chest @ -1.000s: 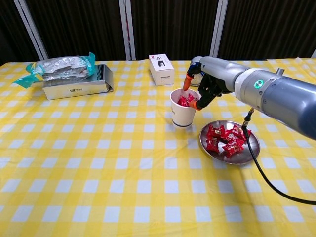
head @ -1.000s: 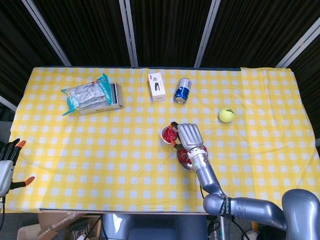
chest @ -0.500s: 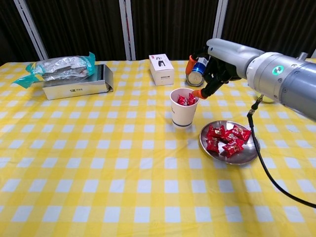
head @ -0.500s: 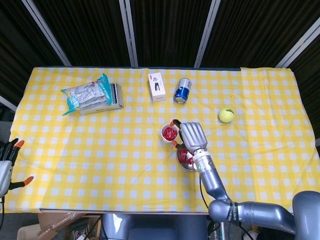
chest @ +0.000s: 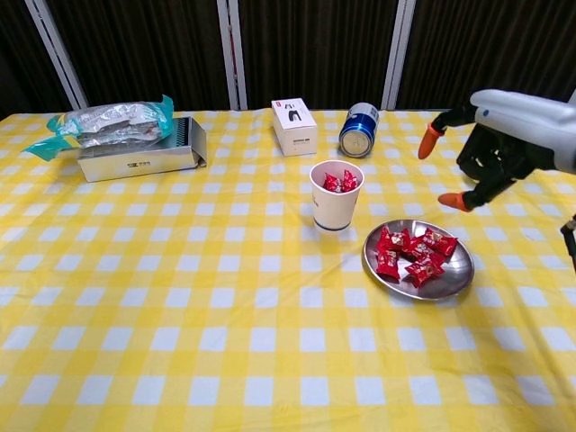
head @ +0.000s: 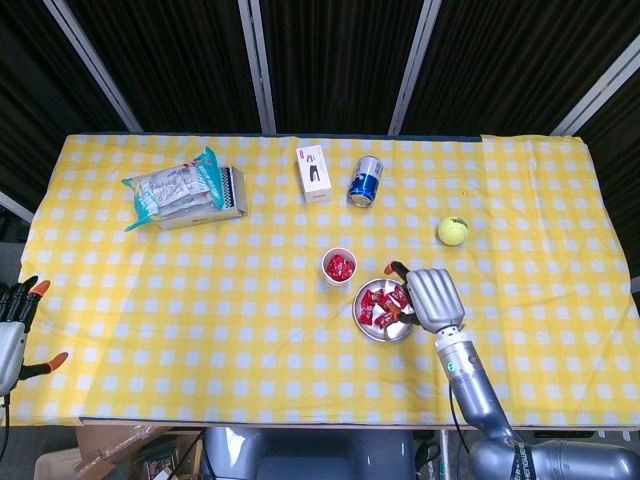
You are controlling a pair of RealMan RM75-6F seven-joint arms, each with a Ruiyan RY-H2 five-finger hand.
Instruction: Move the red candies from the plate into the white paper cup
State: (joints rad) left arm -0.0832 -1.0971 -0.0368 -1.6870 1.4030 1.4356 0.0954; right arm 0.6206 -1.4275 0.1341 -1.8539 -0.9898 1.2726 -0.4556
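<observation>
The white paper cup (chest: 336, 196) (head: 339, 266) stands upright mid-table with red candies showing at its rim. Right of it, a round metal plate (chest: 459, 275) (head: 372, 330) holds several red candies (chest: 411, 254) (head: 383, 302). My right hand (chest: 490, 157) (head: 431, 297) hovers above the plate's right edge, fingers apart, nothing in it. My left hand (head: 14, 322) sits off the table's left edge, fingers spread and holding nothing; the chest view does not show it.
At the back stand a white box (chest: 294, 126), a blue can (chest: 359, 130) on its side, and a tray with a foil bag (chest: 117, 135). A tennis ball (head: 453, 231) lies at the right. The yellow checked cloth (chest: 180, 315) covers the table.
My right hand has drawn back from over the cup, moving right to the plate's far side. It holds nothing. The left hand has not moved.
</observation>
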